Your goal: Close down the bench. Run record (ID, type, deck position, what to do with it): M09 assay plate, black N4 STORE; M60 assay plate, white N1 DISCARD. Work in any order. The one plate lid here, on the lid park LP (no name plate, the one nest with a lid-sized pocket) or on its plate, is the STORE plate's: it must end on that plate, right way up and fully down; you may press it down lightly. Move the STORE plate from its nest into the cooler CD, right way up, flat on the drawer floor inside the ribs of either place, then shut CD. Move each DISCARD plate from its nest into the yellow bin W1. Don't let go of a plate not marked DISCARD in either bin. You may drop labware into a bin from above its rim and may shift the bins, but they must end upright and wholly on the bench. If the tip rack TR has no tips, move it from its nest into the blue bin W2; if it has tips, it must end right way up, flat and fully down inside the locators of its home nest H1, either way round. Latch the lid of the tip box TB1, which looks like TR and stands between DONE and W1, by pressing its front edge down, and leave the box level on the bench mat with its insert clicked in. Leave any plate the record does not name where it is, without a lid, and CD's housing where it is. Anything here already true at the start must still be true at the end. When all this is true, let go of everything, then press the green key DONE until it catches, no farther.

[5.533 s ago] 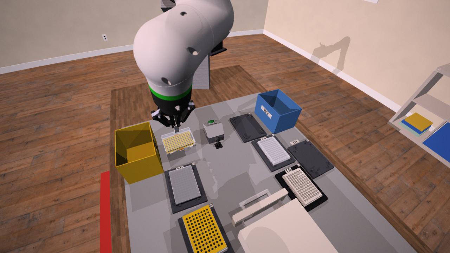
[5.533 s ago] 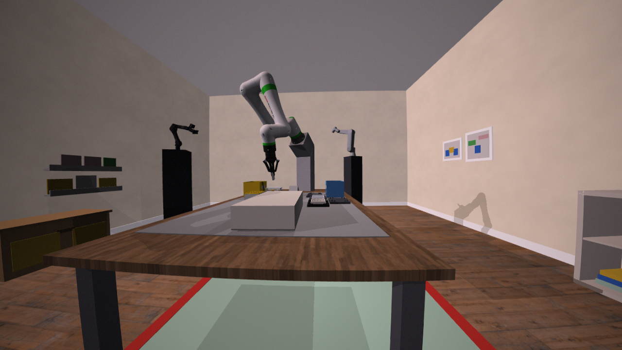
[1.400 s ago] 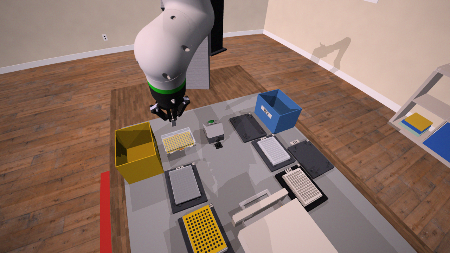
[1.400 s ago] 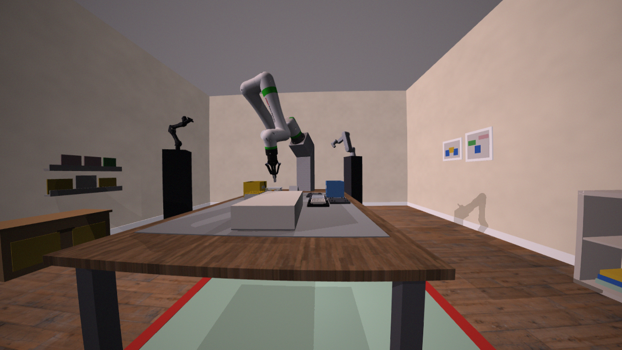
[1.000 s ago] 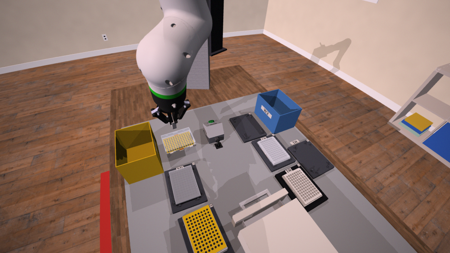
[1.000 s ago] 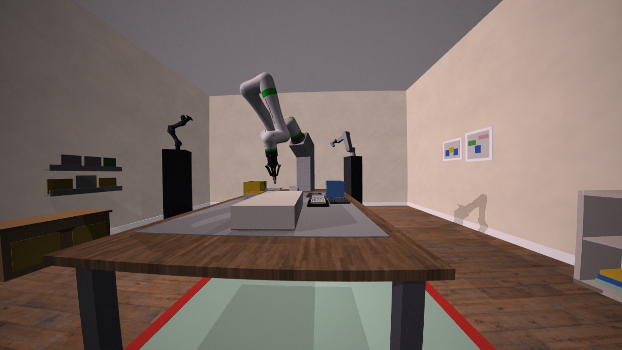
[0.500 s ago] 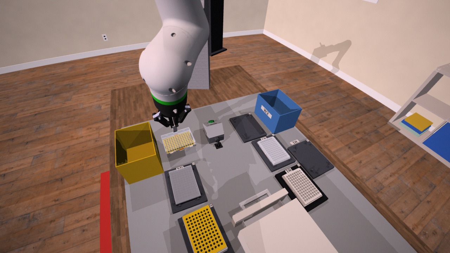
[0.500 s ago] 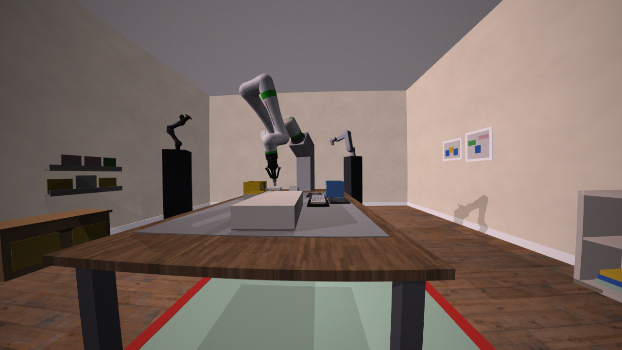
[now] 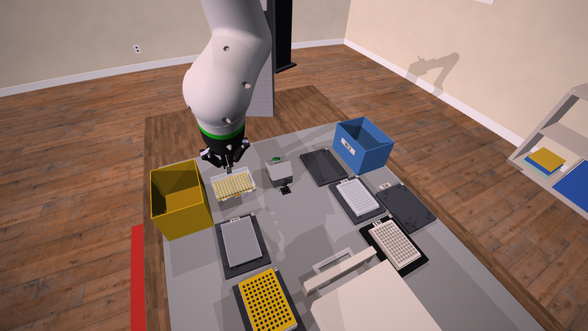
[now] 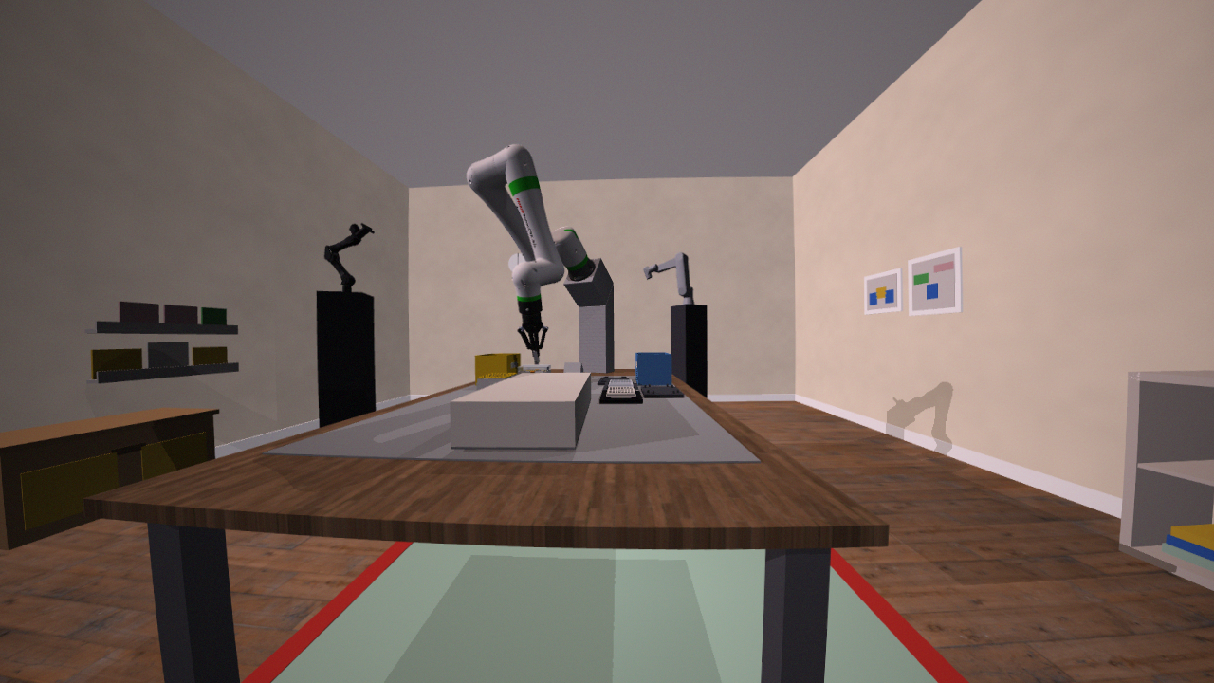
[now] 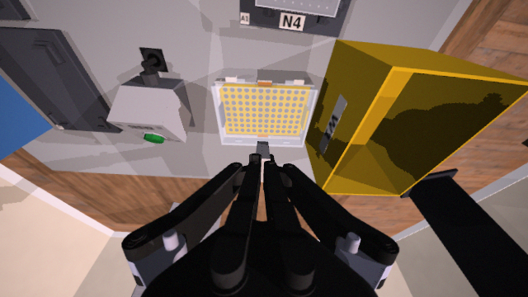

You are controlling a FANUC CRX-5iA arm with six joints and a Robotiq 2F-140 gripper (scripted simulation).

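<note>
My gripper (image 9: pixel 228 168) is shut and empty. It points straight down, just above the far edge of the tip box TB1 (image 9: pixel 232 185), which has a yellow insert under a clear lid; in the wrist view my fingertips (image 11: pixel 260 158) sit just short of the box (image 11: pixel 264 111). The yellow bin W1 (image 9: pixel 178 197) stands to its left and the DONE block with its green key (image 9: pixel 275 158) to its right. A grey-topped plate (image 9: pixel 240 241) lies in nest N4 (image 11: pixel 292 21). A white plate (image 9: pixel 393 243) lies in nest N1.
The yellow tip rack TR (image 9: pixel 266 302) with dark holes sits at the front. The cooler CD (image 9: pixel 370 304) has its drawer (image 9: pixel 339 267) pulled out. Another white plate (image 9: pixel 356 197) lies in N3. Two dark nests (image 9: pixel 323 166) (image 9: pixel 404 208) are empty. The blue bin W2 (image 9: pixel 361 144) stands at the back right.
</note>
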